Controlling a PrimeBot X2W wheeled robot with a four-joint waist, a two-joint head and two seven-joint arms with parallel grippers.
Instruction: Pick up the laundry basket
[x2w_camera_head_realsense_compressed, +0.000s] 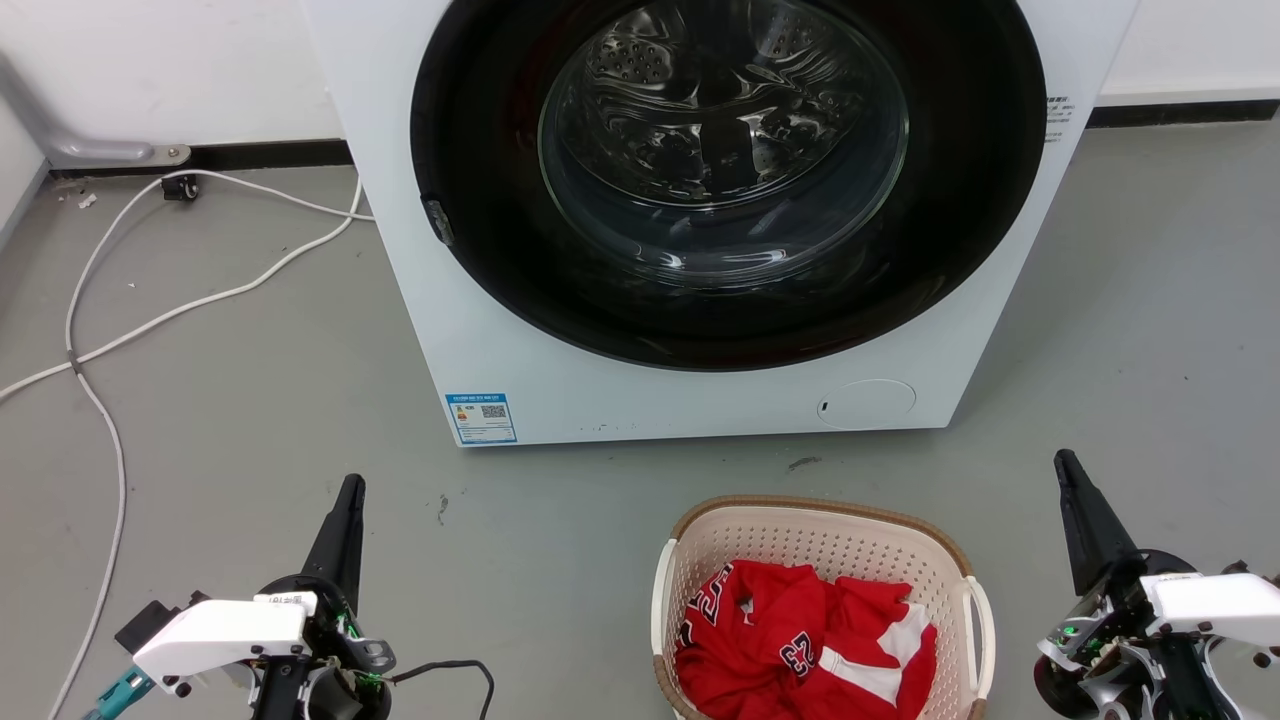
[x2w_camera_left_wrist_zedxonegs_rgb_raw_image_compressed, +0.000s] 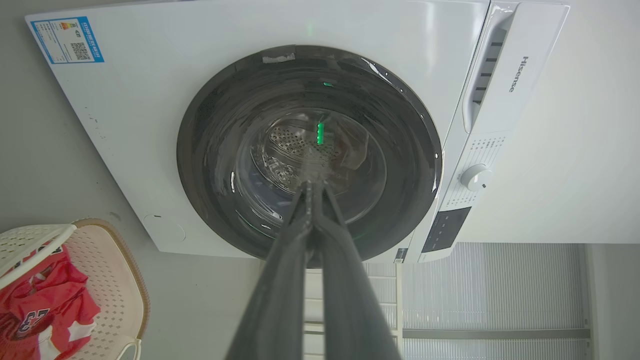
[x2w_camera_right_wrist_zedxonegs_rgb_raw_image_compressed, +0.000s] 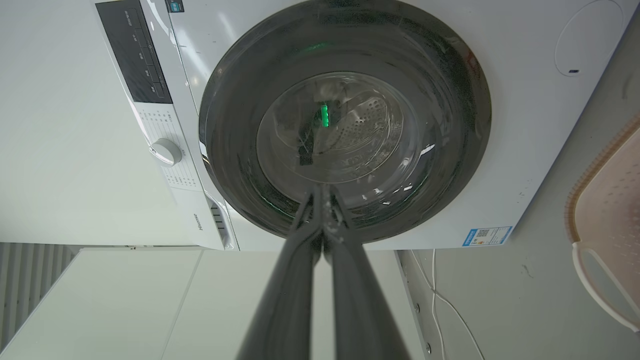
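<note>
Right gripper (x2w_camera_head_realsense_compressed: 1066, 462): fingers pressed together, holding nothing, aimed toward the washing machine (x2w_camera_head_realsense_compressed: 520, 380); its wrist view shows the two tips meeting. Left gripper (x2w_camera_head_realsense_compressed: 351, 486): likewise closed and empty. The laundry basket (x2w_camera_head_realsense_compressed: 830, 548) stands on the floor in front of the washing machine, before the right half of its front, with a red shirt (x2w_camera_head_realsense_compressed: 800, 640) inside. It lies between the two grippers, near the right one and well apart from the left. Its white handles (x2w_camera_head_realsense_compressed: 984, 620) sit on the two sides that face the grippers. The end farthest from the machine is cut off in the head view, so the long axis probably runs away from the machine, unconfirmed. Judgement: both arms must open and swing inward, the left much farther.
</note>
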